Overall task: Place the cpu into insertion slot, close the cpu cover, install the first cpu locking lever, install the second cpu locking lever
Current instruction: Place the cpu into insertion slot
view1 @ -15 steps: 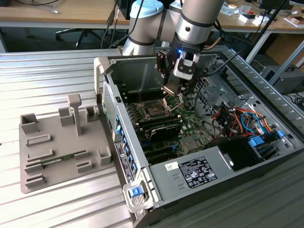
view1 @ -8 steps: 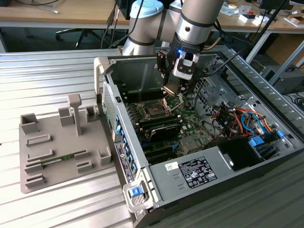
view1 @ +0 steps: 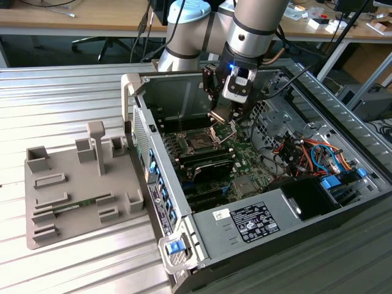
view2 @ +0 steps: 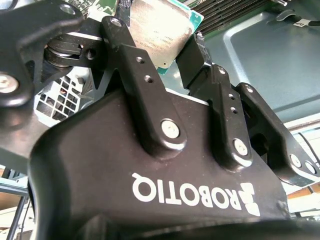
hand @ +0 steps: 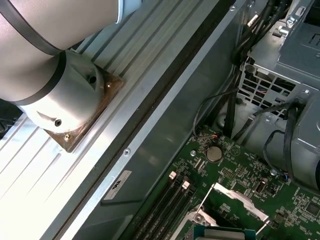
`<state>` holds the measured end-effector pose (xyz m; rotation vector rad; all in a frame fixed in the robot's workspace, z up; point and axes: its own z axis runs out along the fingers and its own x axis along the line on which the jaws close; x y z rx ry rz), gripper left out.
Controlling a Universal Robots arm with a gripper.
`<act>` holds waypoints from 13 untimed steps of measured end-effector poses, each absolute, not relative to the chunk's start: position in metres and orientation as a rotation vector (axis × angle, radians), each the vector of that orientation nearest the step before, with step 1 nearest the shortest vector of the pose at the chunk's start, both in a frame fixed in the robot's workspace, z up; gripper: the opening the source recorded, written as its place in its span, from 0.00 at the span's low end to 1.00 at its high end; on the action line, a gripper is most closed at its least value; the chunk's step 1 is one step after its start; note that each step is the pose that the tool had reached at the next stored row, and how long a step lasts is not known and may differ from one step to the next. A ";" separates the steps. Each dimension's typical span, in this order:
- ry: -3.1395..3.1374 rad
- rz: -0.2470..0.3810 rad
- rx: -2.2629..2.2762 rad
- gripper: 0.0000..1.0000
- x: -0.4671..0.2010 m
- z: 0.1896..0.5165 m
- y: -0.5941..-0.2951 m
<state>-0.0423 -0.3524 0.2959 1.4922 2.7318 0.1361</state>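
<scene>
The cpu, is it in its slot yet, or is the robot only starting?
Nothing looks finished yet. The gripper holds the cpu in the air, not set down. In the exterior view the insertion slot looks empty, and the cpu cover stands open. Seating the cpu, closing the cover and both locking steps are left.

Bright daylight, seemingly from the exterior view's left, glares off the ribbed tabletop [view1: 73, 79]; the computer case [view1: 174, 92] interior sits shadowed. In the second wrist view the close end effector [view2: 165, 47] looks soft and the cpu [view2: 159, 27] top washed pale.
</scene>
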 end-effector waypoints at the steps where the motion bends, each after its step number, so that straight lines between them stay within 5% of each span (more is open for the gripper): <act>1: 2.731 0.136 1.494 0.54 -0.042 0.296 -0.352; 13: 2.714 0.118 1.511 0.54 -0.042 0.295 -0.352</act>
